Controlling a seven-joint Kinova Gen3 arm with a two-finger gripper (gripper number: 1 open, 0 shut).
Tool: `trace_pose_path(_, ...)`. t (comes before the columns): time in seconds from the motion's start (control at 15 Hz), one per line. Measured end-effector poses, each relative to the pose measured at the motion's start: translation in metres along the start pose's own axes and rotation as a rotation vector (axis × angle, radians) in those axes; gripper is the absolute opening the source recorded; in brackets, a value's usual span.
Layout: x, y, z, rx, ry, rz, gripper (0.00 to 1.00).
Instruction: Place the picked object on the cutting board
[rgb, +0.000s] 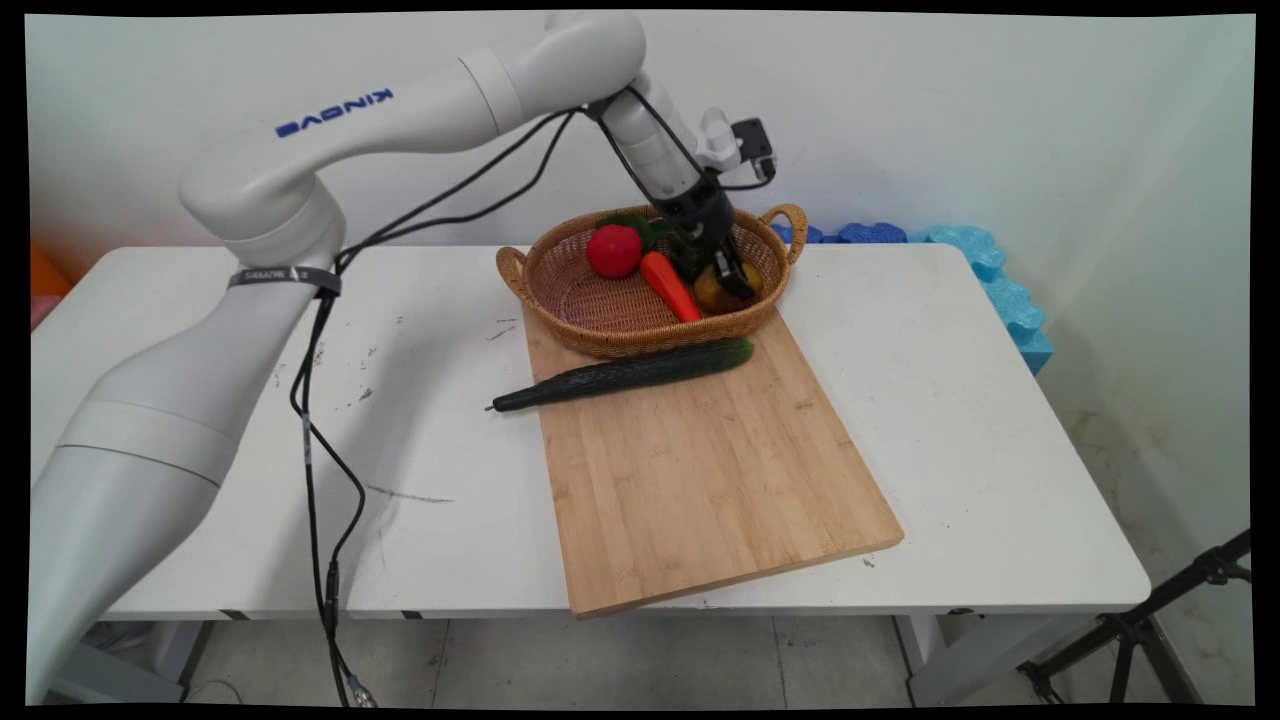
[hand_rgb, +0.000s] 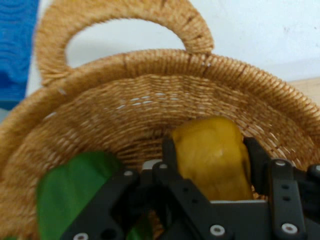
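The gripper (hand_rgb: 210, 160) sits inside the wicker basket (hand_rgb: 150, 85) with its fingers clamped around a yellow fruit (hand_rgb: 212, 155) (smooth, rounded), which might slip free or drag the light basket against the carrot (rgb: 670, 286) beside it.

Item count: one woven basket (rgb: 600, 335), one red tomato (rgb: 613, 250), one orange carrot (rgb: 669, 285), one yellow fruit (hand_rgb: 215, 157) between the claw (rgb: 733, 276) fingers, one green bell pepper (hand_rgb: 70, 200), one cucumber (rgb: 625, 373), one wooden cutting board (rgb: 700, 470), one tabletop (rgb: 1000, 420).
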Motion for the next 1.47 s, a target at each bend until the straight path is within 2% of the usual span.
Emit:
trace_pose_path(0.2, 0.003, 0.004, -0.036, 0.055, 0.020, -0.052, 0.00)
trace_pose_path(0.4, 0.005, 0.021, -0.082, 0.091, 0.061, -0.101, 0.00)
trace_pose_path(0.67, 0.011, 0.079, -0.144, 0.007, 0.184, -0.153, 0.00)
trace_pose_path(0.87, 0.006, 0.121, -0.169, -0.020, 0.204, -0.166, 0.00)
trace_pose_path(1.2, -0.016, 0.173, -0.170, -0.014, 0.170, -0.181, 0.00)
trace_pose_path(1.47, -0.034, 0.190, -0.143, -0.012, 0.138, -0.193, 0.00)
